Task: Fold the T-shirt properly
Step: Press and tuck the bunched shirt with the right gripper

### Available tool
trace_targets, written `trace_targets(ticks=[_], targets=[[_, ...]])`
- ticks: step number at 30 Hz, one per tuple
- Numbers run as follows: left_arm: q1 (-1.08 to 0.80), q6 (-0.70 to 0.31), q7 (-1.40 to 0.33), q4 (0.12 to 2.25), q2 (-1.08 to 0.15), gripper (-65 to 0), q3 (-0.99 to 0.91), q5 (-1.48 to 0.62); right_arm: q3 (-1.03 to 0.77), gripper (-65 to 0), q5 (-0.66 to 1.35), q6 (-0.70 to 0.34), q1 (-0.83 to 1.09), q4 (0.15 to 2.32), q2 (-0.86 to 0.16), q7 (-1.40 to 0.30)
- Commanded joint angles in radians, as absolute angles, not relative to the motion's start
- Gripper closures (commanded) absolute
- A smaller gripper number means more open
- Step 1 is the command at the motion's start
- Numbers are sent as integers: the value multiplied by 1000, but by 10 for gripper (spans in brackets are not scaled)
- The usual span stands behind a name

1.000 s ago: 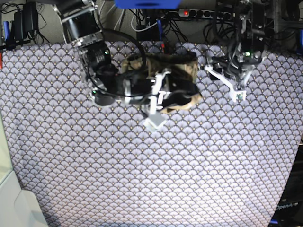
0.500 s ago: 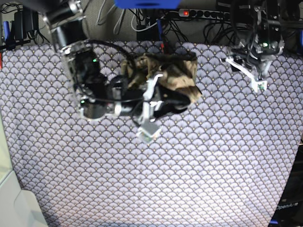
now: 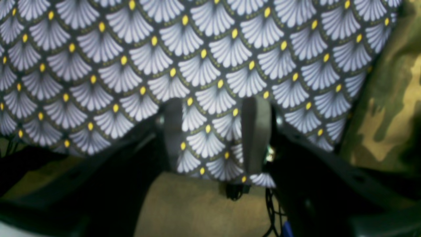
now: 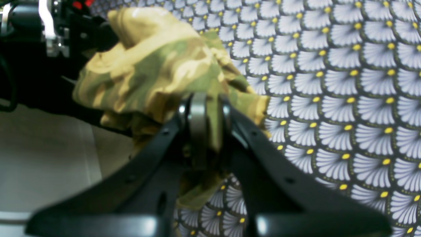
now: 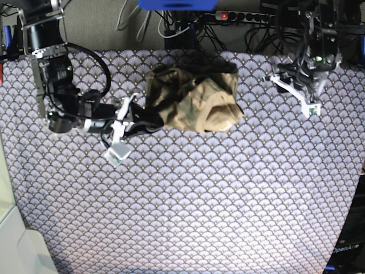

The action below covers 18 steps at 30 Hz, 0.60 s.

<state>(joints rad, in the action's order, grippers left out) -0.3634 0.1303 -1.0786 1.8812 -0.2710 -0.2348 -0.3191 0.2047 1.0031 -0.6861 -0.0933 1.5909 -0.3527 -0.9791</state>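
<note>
The camouflage T-shirt lies crumpled in a heap near the back middle of the purple scallop-patterned tablecloth. My right gripper reaches in from the left and is shut on the heap's left edge. In the right wrist view its fingers pinch a fold of the T-shirt. My left gripper hovers open at the back right, apart from the shirt. The left wrist view shows that gripper with only tablecloth between its pads and the T-shirt off to the right.
A power strip and tangled cables run along the table's back edge. A white surface sits at the front left corner. A dark case borders the front right.
My right arm has pulled back to the left from above the shirt and its jaws have shut on the shirt's left edge. The left arm has drawn away to the right.
</note>
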Motion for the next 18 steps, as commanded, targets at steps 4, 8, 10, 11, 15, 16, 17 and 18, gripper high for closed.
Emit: trace_targets(ticks=[4,8,10,11,15,16,17,18], targets=[[-349,130,-1069,1902,-277,-288,-229,-321,200,-47,1032,-698,-61,1610,-361,-947],[-338,130,-1067,1902,-277,-288,-194,-321,205,-47,1032,-698,-24,1610,-348,-937],[-338,130,-1066,1902,-277,-288,-189,-321,205,-47,1032,-698,-2,1610,-331,-923],[-338,130,-1066,1902,-275,-288,-189,-321,206,-47,1032,-698,8,1610,-321,-923],[-337,130,-1066,1902,-275,-288,-194,-321,274,-48,1021,-698,42,1656,-272,-921],[-337,130,-1066,1902,-275,-288,-194,-321,295,-48,1006,-698,45,1672,-259,-921],[-337,130,-1066,1902,-275,-288,-194,-321,312,-48,980,-698,50,1682,-239,-921],[-337,130,-1066,1902,-275,-288,-194,-321,325,-48,949,-698,51,1685,-223,-921]])
